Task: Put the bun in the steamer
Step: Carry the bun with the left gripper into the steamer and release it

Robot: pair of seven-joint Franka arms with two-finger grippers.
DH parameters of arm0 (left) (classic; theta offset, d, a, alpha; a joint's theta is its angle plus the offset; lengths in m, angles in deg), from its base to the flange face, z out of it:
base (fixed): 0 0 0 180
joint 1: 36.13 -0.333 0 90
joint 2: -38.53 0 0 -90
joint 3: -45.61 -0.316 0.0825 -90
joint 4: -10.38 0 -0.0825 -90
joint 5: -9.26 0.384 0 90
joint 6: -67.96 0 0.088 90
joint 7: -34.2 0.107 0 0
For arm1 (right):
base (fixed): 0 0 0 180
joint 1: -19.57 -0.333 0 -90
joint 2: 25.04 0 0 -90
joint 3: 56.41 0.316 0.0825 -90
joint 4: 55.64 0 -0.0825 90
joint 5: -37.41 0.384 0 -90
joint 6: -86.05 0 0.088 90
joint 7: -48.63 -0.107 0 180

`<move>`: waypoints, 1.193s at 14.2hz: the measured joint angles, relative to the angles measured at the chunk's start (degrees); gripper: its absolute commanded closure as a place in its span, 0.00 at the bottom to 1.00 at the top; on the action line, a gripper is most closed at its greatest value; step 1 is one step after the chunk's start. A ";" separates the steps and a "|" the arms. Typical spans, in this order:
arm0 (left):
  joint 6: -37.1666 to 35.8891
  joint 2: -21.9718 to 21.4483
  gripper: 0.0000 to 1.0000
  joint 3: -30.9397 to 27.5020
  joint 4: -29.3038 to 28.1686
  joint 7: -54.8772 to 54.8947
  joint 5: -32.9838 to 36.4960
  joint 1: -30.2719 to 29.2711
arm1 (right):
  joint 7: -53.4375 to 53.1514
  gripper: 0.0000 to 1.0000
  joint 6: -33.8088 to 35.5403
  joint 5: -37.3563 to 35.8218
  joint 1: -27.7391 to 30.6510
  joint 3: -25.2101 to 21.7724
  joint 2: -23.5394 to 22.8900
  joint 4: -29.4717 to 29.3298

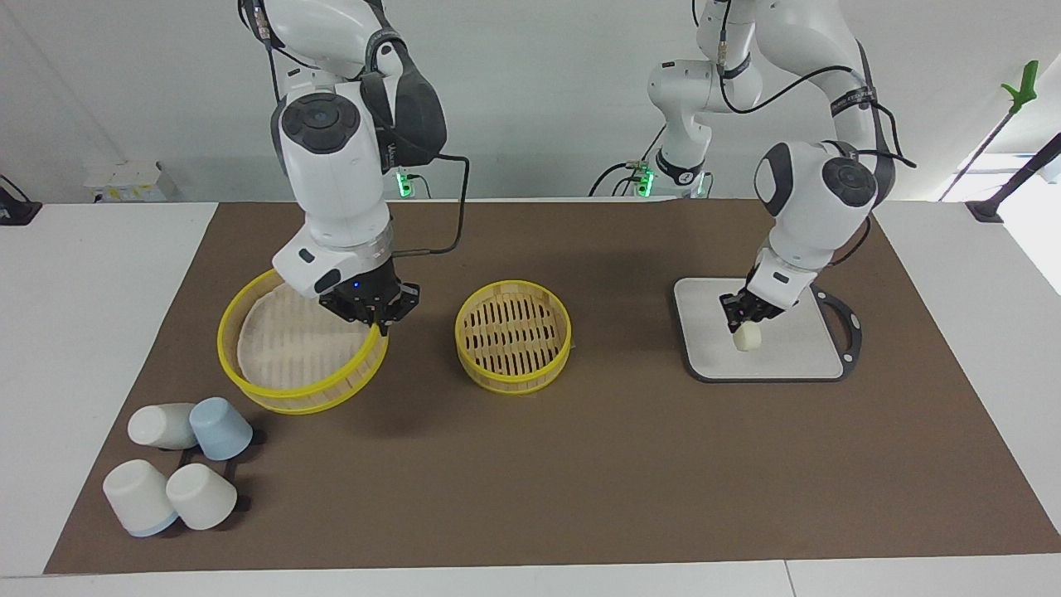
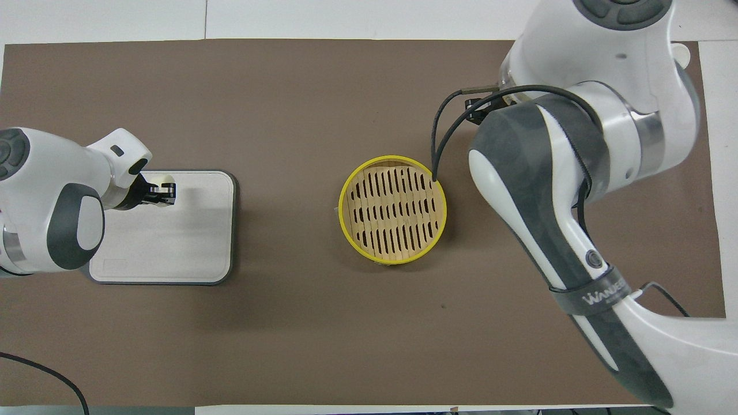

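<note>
- The bun (image 1: 748,336) is held above the grey board (image 1: 796,348) toward the left arm's end of the surface, a small cream cylinder of dough. It lies right at the tips of the left gripper (image 1: 743,319), whose jaws stand narrow at the bun's upper part.
- The bun looks light and soft, so it probably dents under a hard squeeze. A gentle hold across its rounded sides, low enough to get past the top edge, seems the safest. Its skin may be slightly tacky or smooth, so a slip or a sticking release are both possible.
- The steamer (image 1: 513,336) stands open at the middle of the surface, well apart from the left jaws, toward the right arm's end from them. Its slatted floor is bare and its yellow rim is low, so the bun needs only a modest lift to get over it.
- The right gripper (image 1: 375,313) has its jaws closed on the rim of the steamer lid (image 1: 302,344), which hangs tilted below them, one edge low by the surface.
- Four cups (image 1: 178,473) lie clustered well away from both jaws.
</note>
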 measured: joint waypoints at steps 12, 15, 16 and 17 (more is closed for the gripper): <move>10.32 10.45 0.76 0.34 5.94 -26.55 -0.04 28.93 | 0.00 1.00 -0.03 0.18 3.39 0.02 1.09 1.98; 13.70 13.49 0.75 0.27 5.95 -26.54 -0.04 28.95 | 0.00 1.00 -0.04 0.33 3.42 0.05 1.14 1.98; 14.38 14.02 0.61 0.27 5.95 -26.54 -0.04 28.99 | 0.00 1.00 -0.04 0.38 3.42 0.07 1.14 1.98; 14.54 14.33 0.41 0.28 5.95 -26.54 -0.04 29.11 | 0.00 1.00 -0.04 0.43 3.42 0.11 1.14 1.99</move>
